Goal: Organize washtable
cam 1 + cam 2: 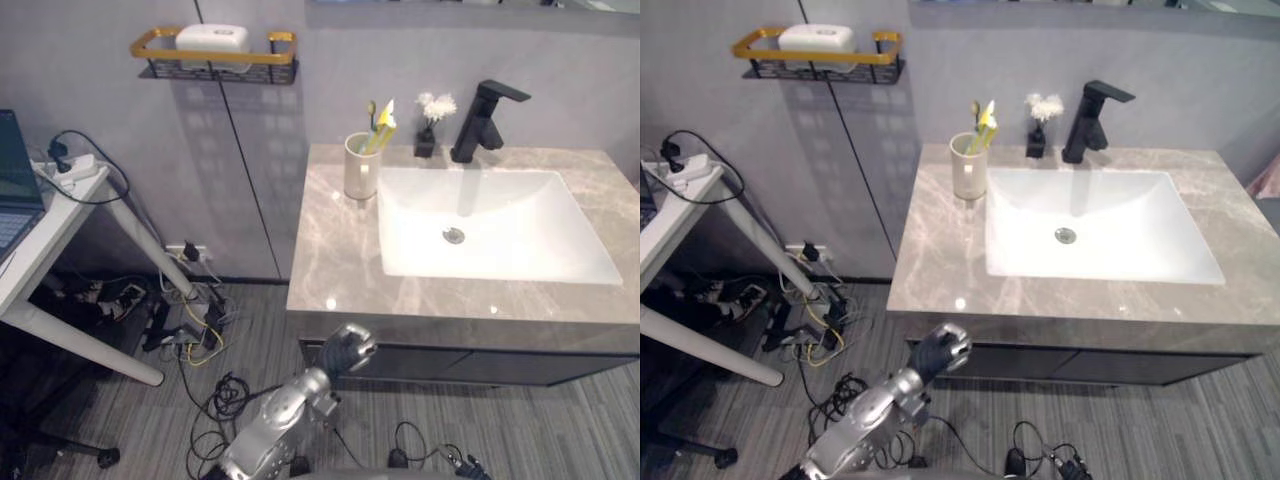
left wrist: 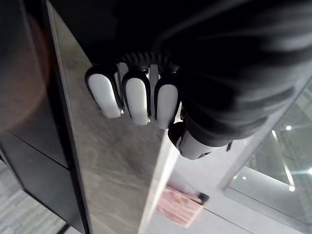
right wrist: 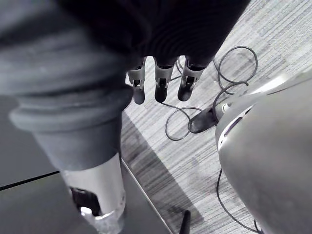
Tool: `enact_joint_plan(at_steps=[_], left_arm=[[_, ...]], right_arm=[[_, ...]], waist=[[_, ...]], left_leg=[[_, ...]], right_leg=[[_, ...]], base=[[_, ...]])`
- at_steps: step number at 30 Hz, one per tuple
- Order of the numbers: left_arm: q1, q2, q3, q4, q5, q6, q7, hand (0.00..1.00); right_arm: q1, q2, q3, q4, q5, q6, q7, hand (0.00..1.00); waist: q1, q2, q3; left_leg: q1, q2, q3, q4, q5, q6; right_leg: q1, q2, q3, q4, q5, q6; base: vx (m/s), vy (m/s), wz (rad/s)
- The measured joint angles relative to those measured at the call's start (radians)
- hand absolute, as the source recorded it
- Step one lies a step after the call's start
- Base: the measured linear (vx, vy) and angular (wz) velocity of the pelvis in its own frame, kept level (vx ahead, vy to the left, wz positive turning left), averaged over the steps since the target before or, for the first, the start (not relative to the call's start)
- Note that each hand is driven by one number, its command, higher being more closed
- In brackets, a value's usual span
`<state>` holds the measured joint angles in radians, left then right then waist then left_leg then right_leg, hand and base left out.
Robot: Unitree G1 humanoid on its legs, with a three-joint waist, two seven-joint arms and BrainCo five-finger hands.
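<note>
Up top, the grey marble counter (image 1: 335, 260) carries a white sink (image 1: 520, 235) set toward its right side. A pale cup (image 1: 361, 168) stands upright near the back left corner, just beside the sink's rim, with toothbrushes (image 1: 381, 122) sticking out of it (yellow and green, as far as I can tell). Along the back edge, a small dark vase of white flowers (image 1: 429, 130) sits between the cup and the black tap (image 1: 481, 120). On the wall to the left hangs a gold-rimmed shelf (image 1: 150, 46) holding a white box (image 1: 212, 41). The left hand (image 1: 347, 350) hangs below the counter's front edge, near its left corner, fingers curled in and gripping nothing. The right hand (image 3: 161, 80) points down over the striped floor (image 3: 204, 161), fingers loose and straight, also without anything in it.
</note>
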<state>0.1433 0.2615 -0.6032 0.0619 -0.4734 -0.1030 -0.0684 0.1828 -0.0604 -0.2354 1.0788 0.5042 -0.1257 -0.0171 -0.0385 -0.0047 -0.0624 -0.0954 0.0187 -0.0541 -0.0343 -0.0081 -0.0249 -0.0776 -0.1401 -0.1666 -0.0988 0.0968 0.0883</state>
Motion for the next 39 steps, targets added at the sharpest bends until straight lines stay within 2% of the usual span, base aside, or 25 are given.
enact_joint_plan(at_steps=[6, 9, 13, 20, 21, 22, 26, 29, 33, 39], left_arm=[[0.106, -0.001, 0.163, 0.125, 0.085, 0.012, -0.004, 1.0], [0.119, -0.031, 0.265, 0.253, 0.143, 0.013, 0.004, 1.0], [0.088, -0.065, 0.393, 0.502, 0.281, 0.021, 0.029, 1.0], [0.002, -0.11, 0.5, 0.883, 0.441, 0.028, 0.101, 1.0], [-0.007, -0.113, 0.511, 0.91, 0.446, 0.028, 0.109, 0.0], [-0.019, -0.121, 0.551, 0.971, 0.446, 0.029, 0.117, 0.0], [-0.033, -0.122, 0.617, 1.033, 0.44, 0.049, 0.115, 0.0], [-0.032, -0.127, 0.654, 1.039, 0.348, 0.062, 0.091, 0.0], [-0.026, -0.136, 0.68, 1.045, 0.336, 0.063, 0.083, 0.0], [-0.028, -0.15, 0.685, 1.061, 0.33, 0.063, 0.069, 0.0]], right_arm=[[-0.002, 0.013, 0.0, 0.003, 0.006, 0.0, 0.0, 0.0], [-0.003, 0.016, 0.0, 0.007, 0.01, 0.001, -0.001, 0.0], [-0.012, 0.022, -0.001, 0.019, 0.014, 0.007, 0.0, 0.0], [-0.027, 0.038, -0.002, 0.041, 0.004, 0.023, 0.0, 0.0], [-0.027, 0.038, -0.003, 0.041, -0.001, 0.023, 0.0, 0.0], [-0.027, 0.038, -0.004, 0.044, -0.006, 0.024, 0.0, 0.0], [-0.028, 0.038, -0.026, 0.064, -0.022, 0.029, 0.003, 0.0], [-0.029, 0.035, -0.045, 0.076, -0.044, 0.042, 0.023, 0.0], [-0.028, 0.042, -0.048, 0.084, -0.046, 0.056, 0.043, 0.0], [-0.026, 0.04, -0.083, 0.084, -0.045, 0.058, 0.044, 0.0]], waist=[[0.003, -0.019, -0.001], [0.005, -0.024, -0.001], [0.005, -0.033, 0.0], [0.004, -0.042, 0.002], [0.004, -0.043, 0.002], [0.003, -0.043, 0.003], [0.001, -0.042, 0.005], [0.001, -0.043, 0.007], [0.001, -0.053, 0.012], [0.001, -0.043, 0.004]], left_leg=[[0.0, 0.0, -0.016, -0.002, 0.001, -0.001], [0.001, 0.0, -0.024, -0.003, 0.001, -0.001], [0.006, 0.0, -0.026, -0.003, 0.001, -0.001], [0.045, 0.001, -0.005, -0.022, 0.002, -0.002], [0.047, 0.001, -0.001, -0.023, 0.002, -0.002], [0.052, 0.001, 0.005, -0.026, 0.002, -0.002], [0.082, 0.003, 0.024, -0.035, 0.002, -0.002], [0.09, 0.002, 0.036, -0.037, 0.001, -0.002], [0.093, -0.001, 0.046, -0.039, 0.001, -0.002], [0.104, 0.001, 0.046, -0.056, 0.002, -0.003]], right_leg=[[0.007, 0.0, -0.025, 0.0, 0.0, 0.001], [0.013, 0.0, -0.029, 0.0, 0.0, 0.001], [0.023, 0.0, -0.041, 0.0, -0.001, 0.001], [0.042, 0.0, -0.02, 0.0, -0.003, 0.003], [0.041, 0.0, -0.018, 0.0, -0.003, 0.003], [0.042, 0.0, -0.013, 0.0, -0.003, 0.003], [0.056, 0.001, 0.006, 0.0, -0.003, 0.003], [0.056, 0.0, 0.016, 0.0, -0.008, 0.003], [0.055, -0.003, 0.032, 0.0, -0.069, 0.006], [0.057, -0.001, 0.03, 0.0, -0.083, 0.01]], base=[[0.02, 0.004, 0.09], [0.03, 0.007, 0.08], [0.03, 0.006, 0.07], [0.01, 0.006, -0.08], [0.01, 0.01, -0.2], [0.01, 0.007, -0.12], [0.01, 0.01, -0.15], [-0.01, 0.01, -0.14], [-0.01, -0.011, -0.1], [-0.01, -0.011, -0.01]])
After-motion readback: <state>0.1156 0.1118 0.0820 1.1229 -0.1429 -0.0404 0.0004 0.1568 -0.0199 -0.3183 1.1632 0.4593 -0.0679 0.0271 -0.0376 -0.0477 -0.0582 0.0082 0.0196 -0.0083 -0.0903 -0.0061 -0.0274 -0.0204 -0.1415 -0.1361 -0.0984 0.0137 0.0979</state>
